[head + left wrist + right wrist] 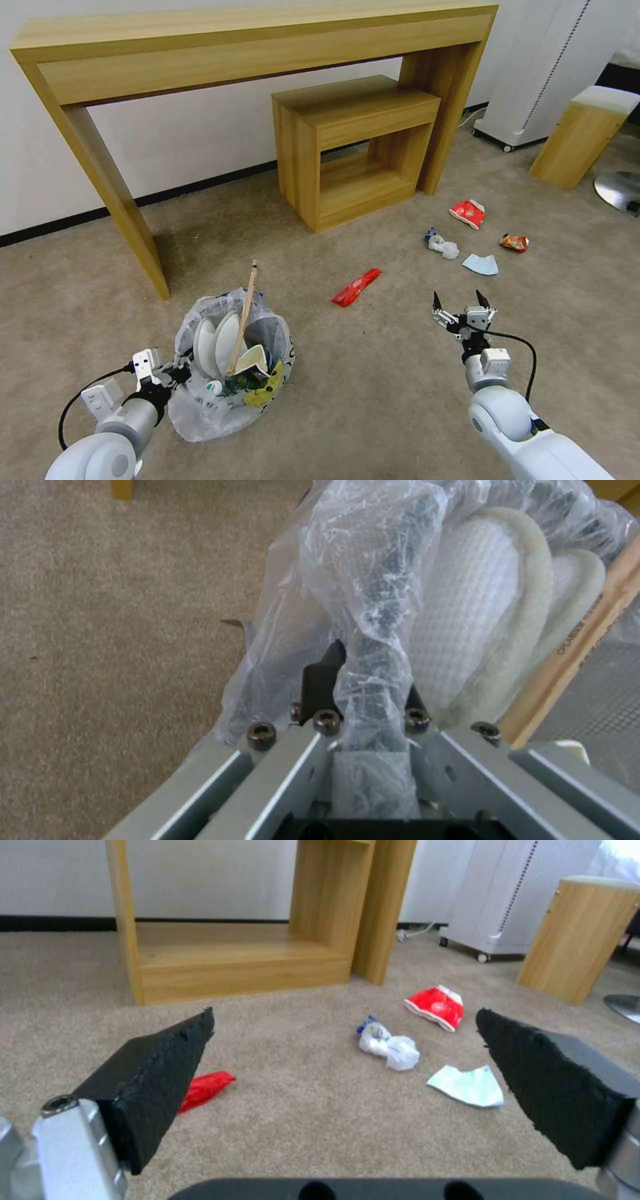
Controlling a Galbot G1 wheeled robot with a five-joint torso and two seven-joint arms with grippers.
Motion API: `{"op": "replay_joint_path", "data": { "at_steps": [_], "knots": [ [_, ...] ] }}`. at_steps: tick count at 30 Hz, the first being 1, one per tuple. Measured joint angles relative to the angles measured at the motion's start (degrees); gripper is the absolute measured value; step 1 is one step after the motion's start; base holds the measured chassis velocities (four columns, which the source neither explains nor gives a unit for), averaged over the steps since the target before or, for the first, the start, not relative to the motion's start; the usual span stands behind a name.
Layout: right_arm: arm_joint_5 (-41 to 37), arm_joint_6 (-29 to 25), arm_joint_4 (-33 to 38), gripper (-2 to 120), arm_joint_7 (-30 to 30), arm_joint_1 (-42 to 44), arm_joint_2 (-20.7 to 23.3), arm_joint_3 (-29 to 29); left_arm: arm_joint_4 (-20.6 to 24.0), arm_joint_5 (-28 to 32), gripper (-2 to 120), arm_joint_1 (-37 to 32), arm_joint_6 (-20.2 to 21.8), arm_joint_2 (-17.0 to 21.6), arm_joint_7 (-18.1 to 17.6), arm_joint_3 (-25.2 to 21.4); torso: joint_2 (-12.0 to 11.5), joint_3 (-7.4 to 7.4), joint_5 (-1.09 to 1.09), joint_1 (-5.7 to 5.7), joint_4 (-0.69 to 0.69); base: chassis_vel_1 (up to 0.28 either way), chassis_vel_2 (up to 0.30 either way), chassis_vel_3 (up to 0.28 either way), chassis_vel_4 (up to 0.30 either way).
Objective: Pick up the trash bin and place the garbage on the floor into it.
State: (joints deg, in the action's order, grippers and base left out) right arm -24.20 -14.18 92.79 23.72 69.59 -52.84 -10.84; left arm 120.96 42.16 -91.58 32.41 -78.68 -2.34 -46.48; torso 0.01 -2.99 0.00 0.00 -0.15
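Now crinkly trash bin [230, 373], left pincer [365, 680] clamped

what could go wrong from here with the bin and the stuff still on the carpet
1. The left gripper is shut on the trash bin only by its bagged rim; the thin plastic might slip or tear.
2. The wooden stick and white slippers stand above the rim and may tip out if the bin tilts.
3. The right gripper hangs open above the floor; the flat blue mask may be hard to pinch.
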Motion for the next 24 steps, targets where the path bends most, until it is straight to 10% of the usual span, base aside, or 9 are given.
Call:
{"op": "replay_joint_path", "data": {
  "at_steps": [24],
  "knots": [
    [-0.8,0.1,0.7,100,0.2,0.8,0.0,-0.7,0.3,-0.5,1,-0.4,-0.1,-0.1,0.4,0.1,0.0,0.00,0.00,0.00,0.00,-0.003,-0.004,-0.004,-0.003]
  ]
}}
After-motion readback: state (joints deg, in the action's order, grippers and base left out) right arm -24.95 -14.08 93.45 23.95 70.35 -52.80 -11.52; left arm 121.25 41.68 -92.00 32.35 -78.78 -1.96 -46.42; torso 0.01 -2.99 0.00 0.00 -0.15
